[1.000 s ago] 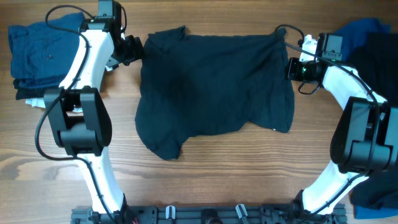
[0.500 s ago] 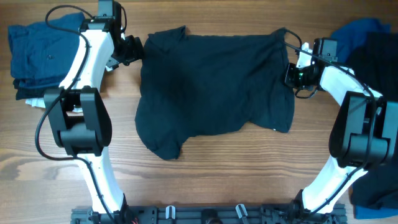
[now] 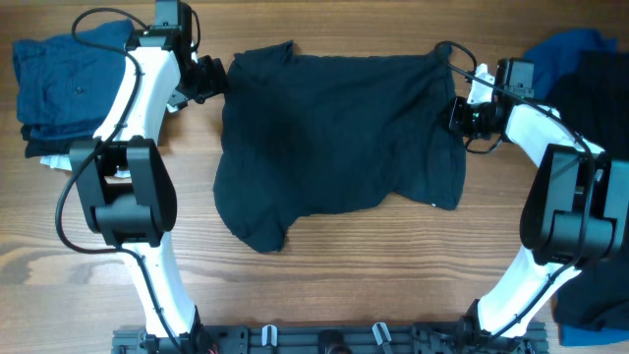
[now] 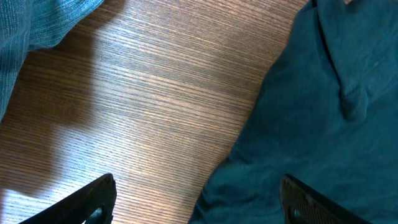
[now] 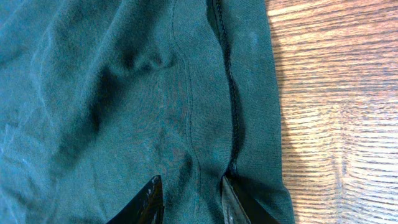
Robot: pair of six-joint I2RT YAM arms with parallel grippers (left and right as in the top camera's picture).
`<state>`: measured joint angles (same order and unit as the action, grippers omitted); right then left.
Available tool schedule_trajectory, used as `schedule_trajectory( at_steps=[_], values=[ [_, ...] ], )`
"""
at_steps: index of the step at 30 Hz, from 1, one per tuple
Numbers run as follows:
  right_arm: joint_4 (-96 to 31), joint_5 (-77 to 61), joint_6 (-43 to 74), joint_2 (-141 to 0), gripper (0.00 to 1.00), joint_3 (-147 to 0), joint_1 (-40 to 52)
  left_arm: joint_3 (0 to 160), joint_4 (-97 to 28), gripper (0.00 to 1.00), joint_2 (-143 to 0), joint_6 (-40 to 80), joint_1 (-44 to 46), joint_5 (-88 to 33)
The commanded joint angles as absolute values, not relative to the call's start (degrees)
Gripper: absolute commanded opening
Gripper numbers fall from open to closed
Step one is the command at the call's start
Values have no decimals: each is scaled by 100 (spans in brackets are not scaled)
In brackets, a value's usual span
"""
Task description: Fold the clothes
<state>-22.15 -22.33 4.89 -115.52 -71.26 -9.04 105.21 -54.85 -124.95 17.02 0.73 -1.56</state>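
First, the right gripper (image 5: 189, 199), at the right edge of the shirt (image 3: 334, 138): fingers (image 5: 151, 198) drawn close together, with a ridge of dark cloth and the hem seam between them. Cannot tell whether truly clamped or only set round the fold.

Next, the left gripper (image 4: 198, 202), at the upper left corner of the shirt: fingers spread wide, holding nothing, one over bare table (image 4: 155, 106), the other over the shirt's edge. Cannot tell whether touching the cloth.

Outward from there, counted:
- One near-black shirt, spread out on the table between both grippers, wrinkled, its lower left corner bunched and rounded.
- Two arms and two grippers, one at each side of the shirt.
- One folded stack (image 3: 59, 79), well to the left of the shirt: mid blue on top, dark cloth and a sliver of white beneath.
- One loose heap (image 3: 590, 54) of blue and dark cloth, to the right of the shirt, partly cut off by the picture's edge.

Number of garments within stack and heap: cannot tell.
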Motion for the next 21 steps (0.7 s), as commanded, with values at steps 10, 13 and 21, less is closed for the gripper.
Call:
schedule_trajectory(
  at_steps=[10, 13, 21],
  values=[
    [-2161, -2401, 399, -11528, 12, -7096, -886, 10462, -5511, 84, -12580, 1673, 36, -99],
    [-2141, -2357, 296, -11528, 4, -7096, -888, 10462, -5511, 84, -12580, 1673, 36, -99],
    [-2060, -1984, 298, -11249, 4, -7319, -956, 10462, -5513, 84, -12580, 1671, 36, 10]
  ],
)
